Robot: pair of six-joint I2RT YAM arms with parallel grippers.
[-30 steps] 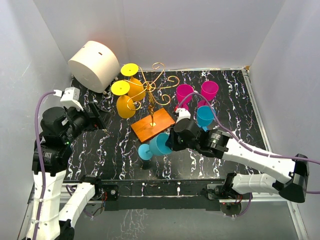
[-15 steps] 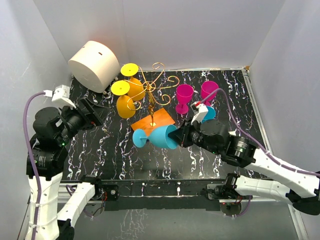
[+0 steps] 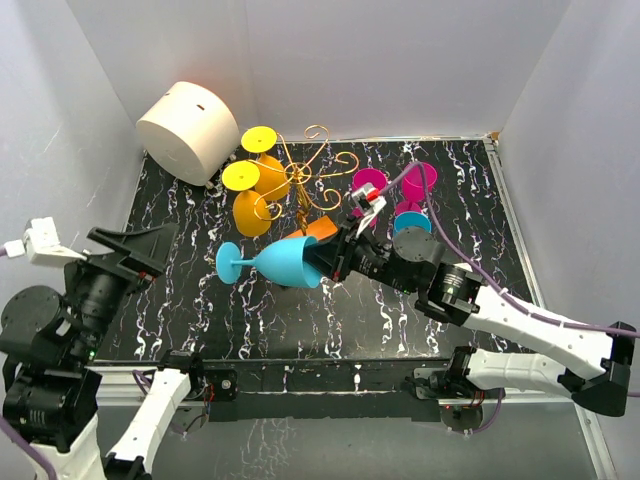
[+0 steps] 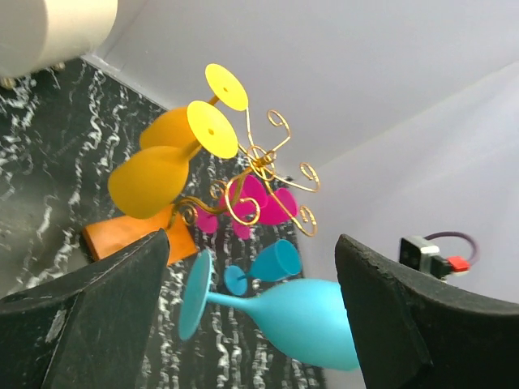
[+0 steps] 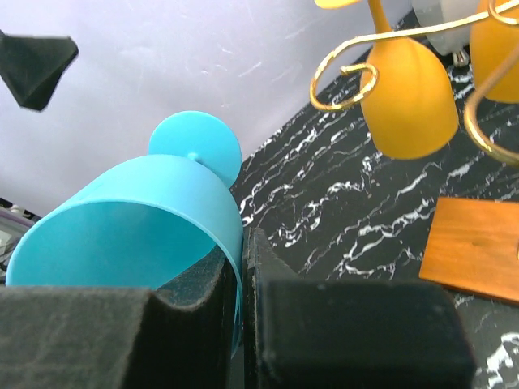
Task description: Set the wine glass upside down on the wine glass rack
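Observation:
A light-blue wine glass (image 3: 285,262) hangs sideways in the air, its foot (image 3: 228,265) pointing left. My right gripper (image 3: 325,258) is shut on its rim; in the right wrist view the rim wall (image 5: 235,243) sits pinched between the two black pads. The wine glass rack (image 3: 305,175) stands just behind, gold scroll arms on an orange-brown base (image 3: 322,228). Two yellow glasses (image 3: 250,210) hang upside down on its left side. My left gripper (image 3: 135,250) stands open at the near left, apart from the glass. Its wrist view looks across at the blue glass (image 4: 308,316) and the rack (image 4: 268,162).
Two pink glasses (image 3: 368,185) and another blue glass (image 3: 410,222) stand right of the rack. A white cylinder (image 3: 188,130) lies on its side at the back left corner. White walls close in the black marbled table (image 3: 220,310) on three sides.
My right arm has lifted the blue glass higher and carried it a little left. My left arm has pulled back toward the near left, jaws still open.

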